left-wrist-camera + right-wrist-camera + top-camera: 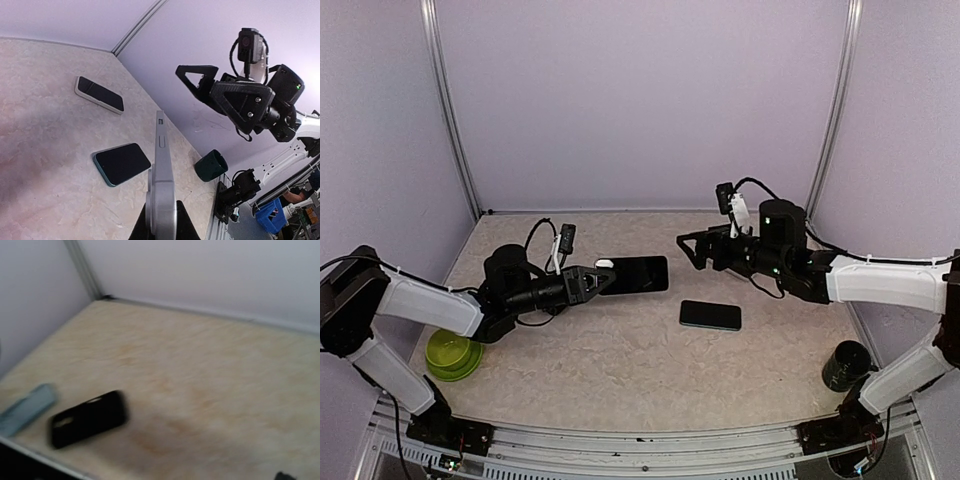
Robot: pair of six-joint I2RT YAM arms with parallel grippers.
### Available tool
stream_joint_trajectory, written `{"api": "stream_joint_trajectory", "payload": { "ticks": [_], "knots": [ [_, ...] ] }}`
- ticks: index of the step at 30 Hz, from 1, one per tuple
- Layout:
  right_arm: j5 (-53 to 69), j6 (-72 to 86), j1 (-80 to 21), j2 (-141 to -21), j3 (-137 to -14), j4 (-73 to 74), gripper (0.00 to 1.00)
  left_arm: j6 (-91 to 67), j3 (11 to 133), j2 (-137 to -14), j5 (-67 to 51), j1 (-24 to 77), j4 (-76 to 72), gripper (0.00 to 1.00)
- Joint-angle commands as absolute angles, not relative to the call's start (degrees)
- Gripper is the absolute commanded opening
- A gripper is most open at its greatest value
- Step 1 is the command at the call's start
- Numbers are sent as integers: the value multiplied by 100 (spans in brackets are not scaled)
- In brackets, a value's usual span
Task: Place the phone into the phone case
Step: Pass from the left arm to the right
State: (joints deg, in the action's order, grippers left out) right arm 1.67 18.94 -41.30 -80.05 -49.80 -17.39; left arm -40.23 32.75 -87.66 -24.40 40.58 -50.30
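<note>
Left jaws: clamped on silver-edged phone (161, 180).
Right jaws: stood wide apart.
Teal-edged phone (122, 162): lay flat on surface (620, 370).

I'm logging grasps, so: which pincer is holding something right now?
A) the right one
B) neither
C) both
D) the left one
D: the left pincer is clamped on one end of a phone held above the table, while the right pincer hangs open and empty in the air.
</note>
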Motion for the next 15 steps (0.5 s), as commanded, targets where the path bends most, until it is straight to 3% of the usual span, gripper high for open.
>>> {"api": "stream_joint_trajectory", "payload": {
  "ticks": [1, 15],
  "knots": [
    [1622, 2405, -4036, -7811, -4830, -1847, 99, -3992, 3218, -8452, -2840, 4034, -6033, 0],
    [3922, 3007, -3848, -8340, -4735, -2594, 95, -4398, 3061, -8583, -3173, 4039, -6917, 0]
  ]
}}
